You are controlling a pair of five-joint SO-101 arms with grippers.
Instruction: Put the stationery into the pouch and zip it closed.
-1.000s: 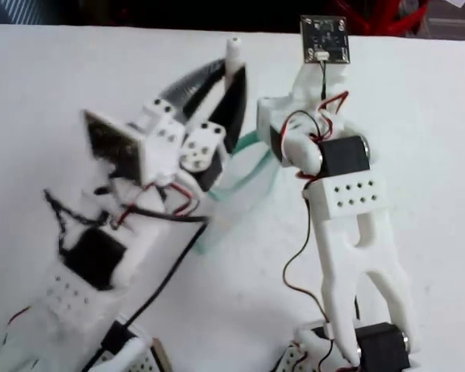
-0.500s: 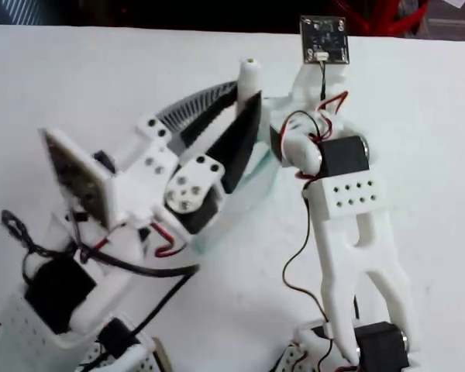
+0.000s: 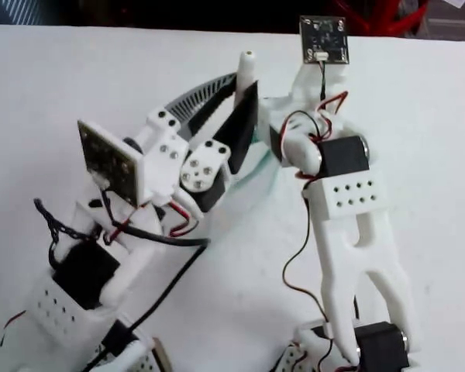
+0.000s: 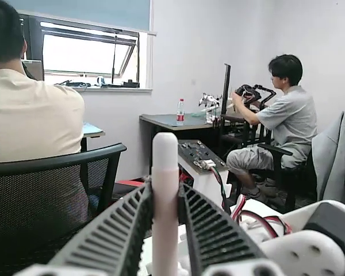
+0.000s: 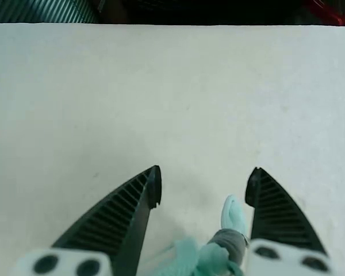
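Observation:
My left gripper (image 3: 246, 82) is shut on a white stick-shaped stationery item (image 3: 247, 63), which is held tilted above the table and close to the right arm's wrist. In the left wrist view the white stick (image 4: 165, 155) stands up between the ribbed jaws of the left gripper (image 4: 165, 191). My right gripper (image 5: 204, 185) is open low over the table. The teal pouch's corner (image 5: 234, 214), with a grey zip part, lies just inside one jaw. Only a faint edge of the pouch (image 3: 256, 163) shows between the two arms in the high view; the rest is hidden under them.
The white table (image 3: 418, 101) has free room to the left, the right and beyond the grippers. The right arm's camera board (image 3: 323, 39) sits near the table's far edge. Cables (image 3: 159, 291) trail off the left arm toward the near edge.
The left arm swung its wrist out to the left and back, carrying the white stick nearer the right arm. More of the pouch is now covered. The right arm has kept still.

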